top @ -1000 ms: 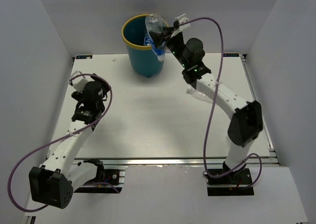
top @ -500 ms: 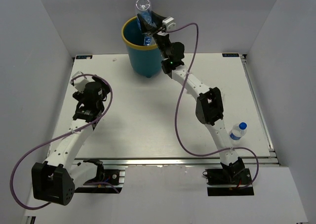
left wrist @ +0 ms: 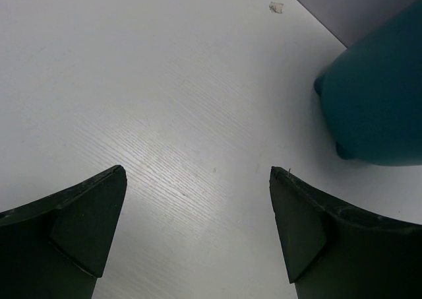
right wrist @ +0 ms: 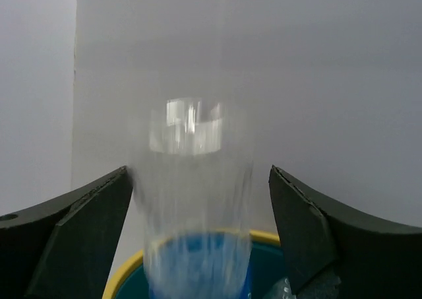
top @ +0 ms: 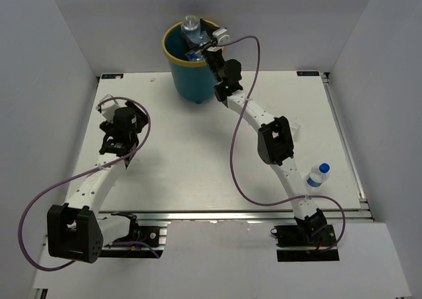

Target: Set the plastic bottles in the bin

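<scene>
Left gripper point(left wrist: 198, 173): jaws wide apart over the table point(left wrist: 165, 81), placement little changed. Bin point(top: 178, 61): at the table's far edge, unmoved. Bottle point(top: 191, 27): clamped above the rim half a second ago, now lower in the bin's mouth, blurred between the parted jaws of the right gripper point(right wrist: 198, 170). Second bottle point(top: 318, 175): upright near the table's right edge.

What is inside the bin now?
A clear bottle pokes out of the bin, its blue label inside, between the right gripper's open fingers. The bin's bottom is covered from view.
</scene>
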Controlling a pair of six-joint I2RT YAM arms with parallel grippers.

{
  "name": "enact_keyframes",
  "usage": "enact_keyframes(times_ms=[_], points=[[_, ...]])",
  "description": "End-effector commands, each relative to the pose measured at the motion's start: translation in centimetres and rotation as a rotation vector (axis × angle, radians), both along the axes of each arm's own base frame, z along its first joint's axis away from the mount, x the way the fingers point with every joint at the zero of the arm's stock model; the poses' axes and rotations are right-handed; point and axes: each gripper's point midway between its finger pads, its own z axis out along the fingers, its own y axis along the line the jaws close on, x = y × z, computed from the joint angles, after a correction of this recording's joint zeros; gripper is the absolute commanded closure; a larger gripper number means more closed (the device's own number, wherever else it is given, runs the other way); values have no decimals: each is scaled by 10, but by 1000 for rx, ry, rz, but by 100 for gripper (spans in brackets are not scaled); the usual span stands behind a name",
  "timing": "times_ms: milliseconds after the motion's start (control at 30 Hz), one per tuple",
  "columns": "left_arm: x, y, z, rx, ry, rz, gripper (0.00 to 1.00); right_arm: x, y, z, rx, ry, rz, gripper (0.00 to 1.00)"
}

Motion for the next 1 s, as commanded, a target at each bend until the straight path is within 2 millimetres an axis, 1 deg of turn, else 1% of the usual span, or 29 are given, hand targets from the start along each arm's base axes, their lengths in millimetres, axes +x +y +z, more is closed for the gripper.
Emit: enact_keyframes(times_ms=[0,133,167,233,267,300,333,367,433,467,500,533,567,600,633,667,700,733,767,800,833,867,900,933,967], points=[[3,-4,4,-15,-10,-31,2,-4,-15,28,46,-5,-11,11],[5,-6,1,-18,4,-44,2,-6,-17,36,35,9,-7,11],[5,-6,2,-20,4,-44,2,-9,-18,41,38,5,-7,11],[4,-6,1,-17,8,-45,2,-9,-20,46,29,16,-8,11],[4,-6,1,-15,10,-45,2,-11,-24,54,36,16,-7,11],[4,-6,1,-15,10,-45,2,-13,-25,58,42,25,2,11],[3,-6,0,-15,13,-47,2,-12,-26,57,31,38,3,11],[4,-7,1,-17,13,-49,2,-14,-30,66,19,54,-1,11],[4,-8,2,-19,13,-55,2,-16,-32,70,-20,100,9,11],[4,-10,2,-23,12,-63,2,-19,-38,75,-59,166,8,11],[4,-11,2,-25,13,-69,2,-23,-42,77,-81,197,7,11],[5,-12,3,-26,11,-75,2,-20,-45,63,-133,250,7,11],[4,-14,4,-32,11,-85,2,-37,-60,87,-143,251,-1,11],[4,-15,4,-35,13,-90,2,-35,-65,65,-215,357,-10,11],[4,-15,5,-33,14,-94,2,-38,-74,57,-250,412,-22,11],[3,-15,6,-34,13,-94,2,-51,-99,72,-254,438,-50,11],[3,-16,5,-37,14,-99,2,-47,-110,24,-359,567,-86,11],[2,-16,6,-37,13,-102,2,-49,-125,4,-392,636,-121,11],[2,-17,8,-37,8,-108,2,-62,-153,7,-393,677,-168,11],[1,-18,8,-40,8,-117,2,-65,-167,-45,-456,792,-204,11],[0,-19,7,-41,9,-122,2,-69,-194,-75,-507,883,-270,11],[0,-19,9,-41,2,-125,2,-83,-210,-78,-531,904,-287,11],[1,-21,10,-46,-5,-133,2,-92,-223,-116,-587,985,-292,11],[1,-22,11,-46,-7,-140,2,-101,-241,-139,-668,1040,-286,11],[1,-23,11,-46,-8,-147,2,-110,-251,-147,-697,1064,-275,11]])
